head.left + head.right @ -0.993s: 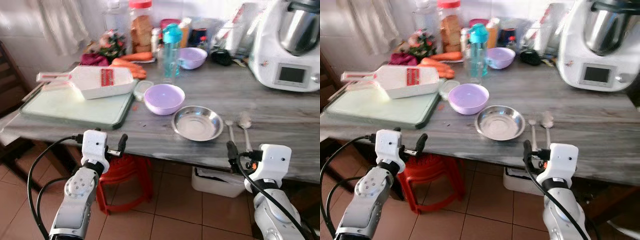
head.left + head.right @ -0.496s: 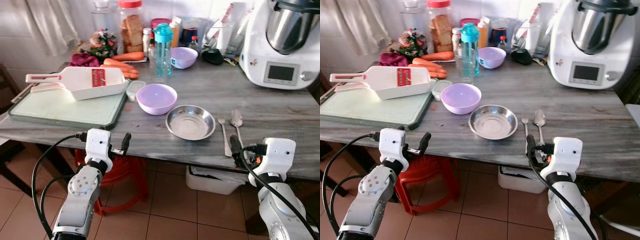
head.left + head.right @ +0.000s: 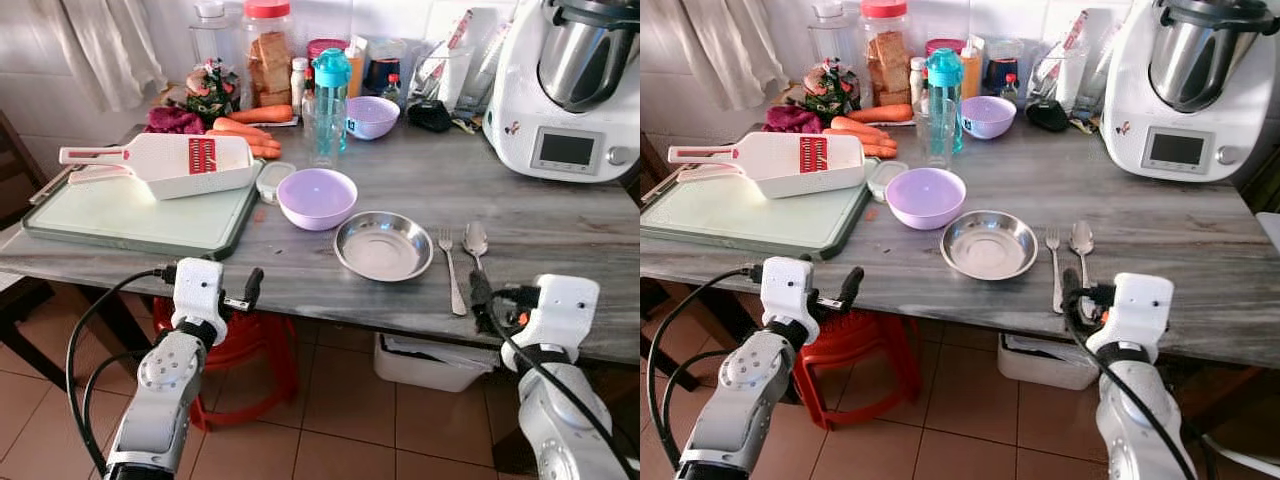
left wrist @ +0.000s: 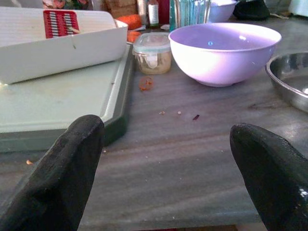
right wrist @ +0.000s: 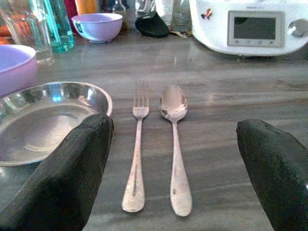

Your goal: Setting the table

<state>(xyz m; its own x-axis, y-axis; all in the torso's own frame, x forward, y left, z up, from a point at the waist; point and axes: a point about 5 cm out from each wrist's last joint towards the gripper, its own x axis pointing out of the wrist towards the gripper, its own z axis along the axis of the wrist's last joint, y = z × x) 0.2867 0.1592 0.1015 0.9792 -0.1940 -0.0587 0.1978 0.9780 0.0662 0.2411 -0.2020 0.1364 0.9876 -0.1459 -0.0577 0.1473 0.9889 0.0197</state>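
- Steel plate (image 3: pixel 384 245), fork (image 3: pixel 449 267) and spoon (image 3: pixel 475 240) now lie about as near as a second ago: I have stayed at the table (image 3: pixel 560 240), so the cutlery is within reach.
- My right tool (image 3: pixel 478 302) hangs at the table edge just short of the fork handle, fingers (image 5: pixel 72 173) spread wide, holding nothing.
- My left tool (image 3: pixel 251 290) is likewise wide and empty below the edge, facing the lilac bowl (image 3: pixel 317 197).

A home kitchen, plainly lived in. Grey stone counter (image 3: pixel 560 215) against white wall tiles; at twelve o'clock, a crowd of jars (image 3: pixel 271 55), bottles and carrots (image 3: pixel 262 113); at two o'clock, a white cooking machine (image 3: pixel 570 85); at ten o'clock, a green cutting board (image 3: pixel 120 210) bearing a white slicer (image 3: pixel 170 160). Terracotta floor tiles and a red stool (image 3: pixel 250 345) below.
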